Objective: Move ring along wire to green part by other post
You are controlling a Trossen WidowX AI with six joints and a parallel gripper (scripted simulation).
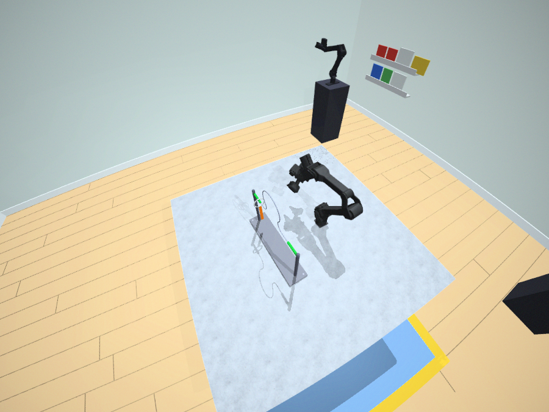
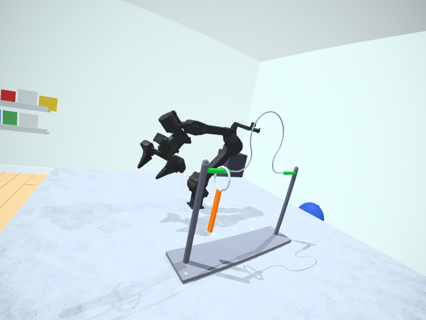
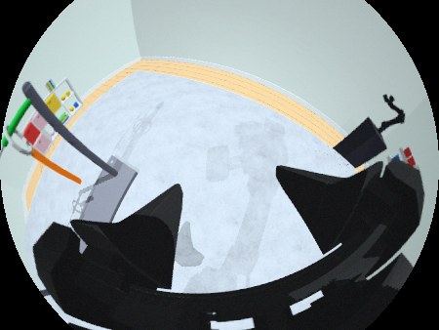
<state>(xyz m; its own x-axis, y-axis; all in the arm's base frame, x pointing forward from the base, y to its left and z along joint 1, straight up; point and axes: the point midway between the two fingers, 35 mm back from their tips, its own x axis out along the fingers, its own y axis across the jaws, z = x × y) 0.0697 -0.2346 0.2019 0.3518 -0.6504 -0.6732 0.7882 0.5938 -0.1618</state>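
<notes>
Top: ring on the green part at the base's 11 o'clock end, beside the post; handle hanging below. Other green part toward 5 o'clock, at the far post. Gripper at 1 o'clock of the ring, well apart from it.

Exterior: wire passes through the ring; handle points to 6 o'clock, slightly toward 7. Gripper at 10 o'clock of the ring — fingers wide apart, nothing between them.

Wrist: fingertips spread; ring and handle at 9 to 10 o'clock — outside the fingers.
</notes>
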